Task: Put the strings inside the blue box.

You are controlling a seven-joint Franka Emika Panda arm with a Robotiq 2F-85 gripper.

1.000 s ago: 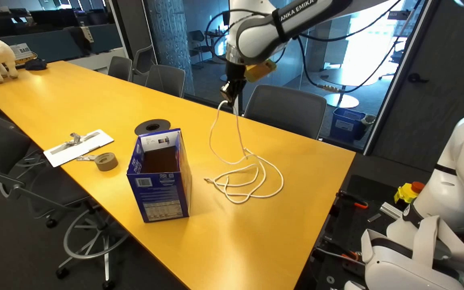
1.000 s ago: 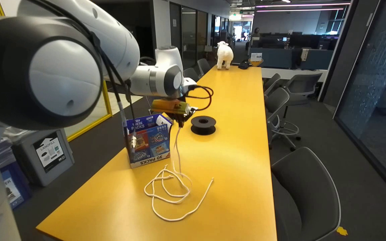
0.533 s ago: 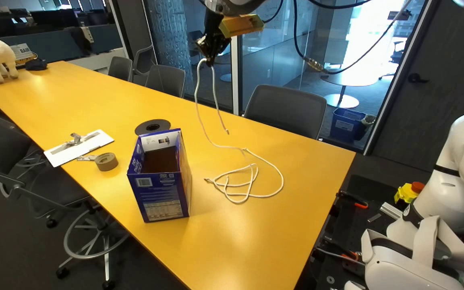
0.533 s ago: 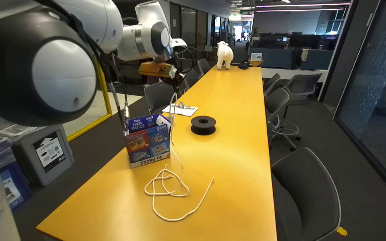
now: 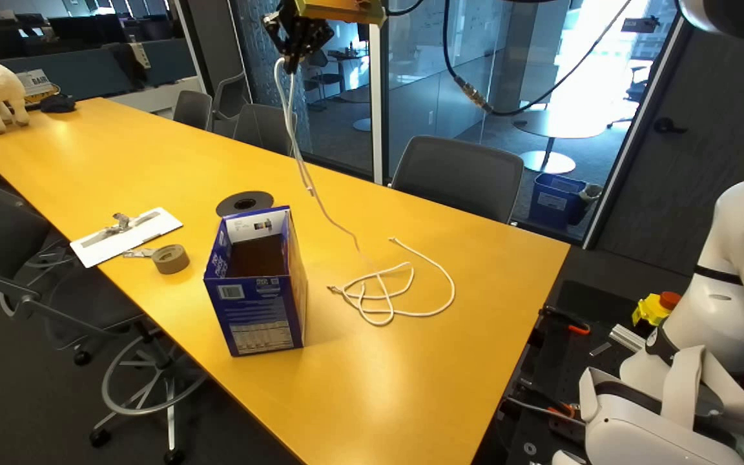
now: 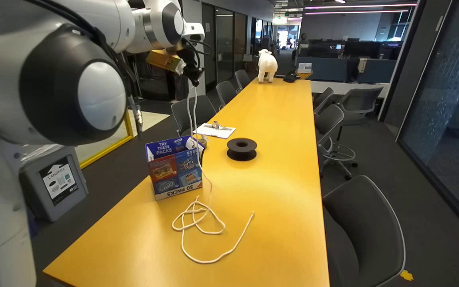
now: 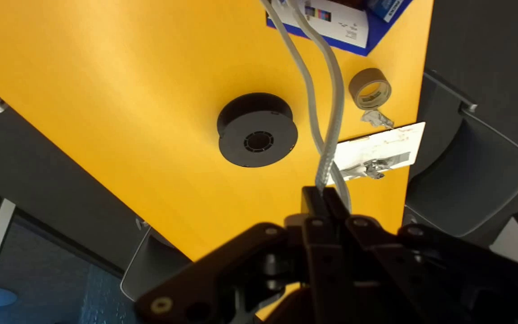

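Raised higher than before, the gripper (image 7: 323,192) has its fingers clamped on the strings (image 7: 338,90), which trail onto the table (image 5: 378,387) beside the blue box (image 5: 259,300); open room separates their loose white loops from the table's end edge. The box is printed cardboard, open-topped.
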